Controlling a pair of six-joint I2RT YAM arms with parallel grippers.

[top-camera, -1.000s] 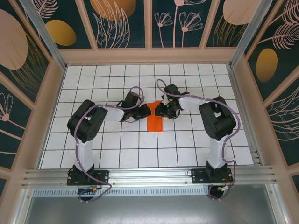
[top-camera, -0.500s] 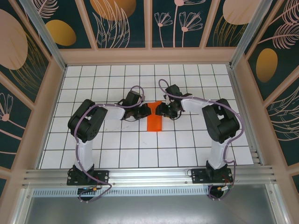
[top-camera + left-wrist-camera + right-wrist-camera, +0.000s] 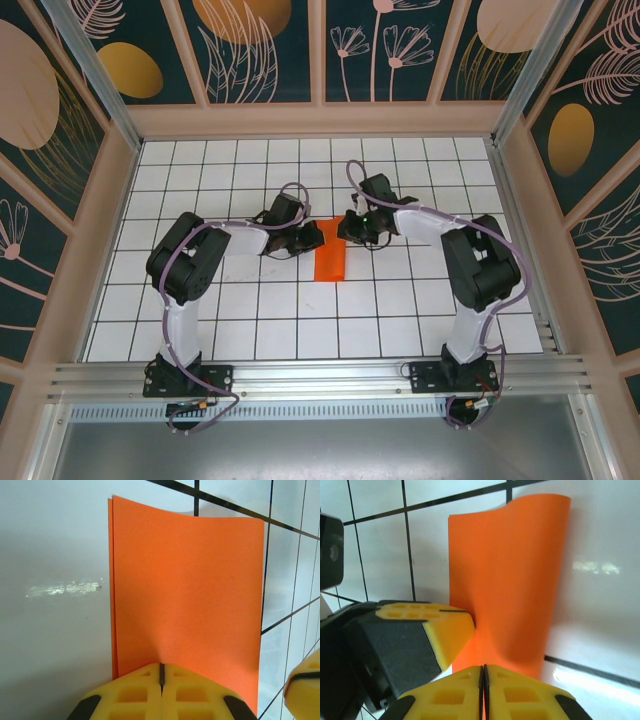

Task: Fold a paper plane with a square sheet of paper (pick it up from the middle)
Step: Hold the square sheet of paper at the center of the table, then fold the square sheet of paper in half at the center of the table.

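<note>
The square sheet of paper [image 3: 330, 260] is bright orange and lies folded into a narrow upright rectangle at mid table. Its two layers show along the left edge in the left wrist view [image 3: 190, 590]. My left gripper [image 3: 317, 239] is shut, its yellow tips [image 3: 161, 666] resting on the paper's left side, where the sheet dents slightly. My right gripper [image 3: 347, 231] is nearly shut, empty, just above the paper's upper right edge [image 3: 483, 668], and the sheet [image 3: 515, 565] bows up a little with its far end curled. No paper plane has taken shape.
White grid-tiled table [image 3: 230, 310] with raised wooden walls [image 3: 320, 118] around it. The two grippers sit close together over the sheet, and the left finger [image 3: 447, 630] stands right beside the right gripper's tips. Free tiles lie all round the paper.
The right gripper was open; it rose off the paper and is closing in the air. The left gripper stayed shut in place. The paper stayed where it was.
</note>
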